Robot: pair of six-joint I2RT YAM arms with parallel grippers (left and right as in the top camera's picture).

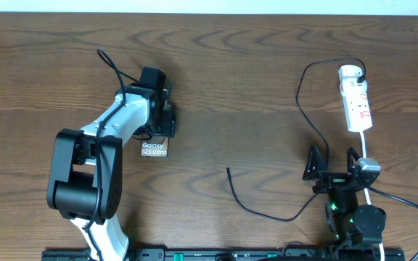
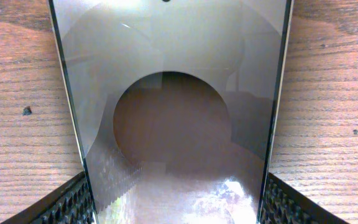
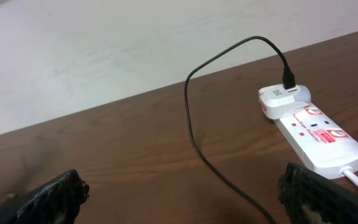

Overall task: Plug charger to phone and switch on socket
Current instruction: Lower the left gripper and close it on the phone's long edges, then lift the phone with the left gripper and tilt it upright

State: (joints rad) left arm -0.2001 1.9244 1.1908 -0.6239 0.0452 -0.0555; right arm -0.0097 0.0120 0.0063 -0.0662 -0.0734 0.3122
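Dark brown wood grain runs across the counter. At its far right lies the socket, with a white adapter plugged into its far, rounded end. The charger comes out of the top of that adapter. Its black cable loops left, runs toward the near edge past the right end effector, then curves left to its plug tip. The tip lies free on the bare wood between the two arms, well apart from the phone.

The right end effector has its fingers spread wide with nothing between them. The socket lies just beyond it, and the strip's white cord runs back beside it.

The phone is on the left half of the counter, screen up, under the left end effector. In the left wrist view the ribbed pads meet the phone's two long edges, so this end effector is clamped on the phone. Whether the phone rests on the wood or is raised off it cannot be told.
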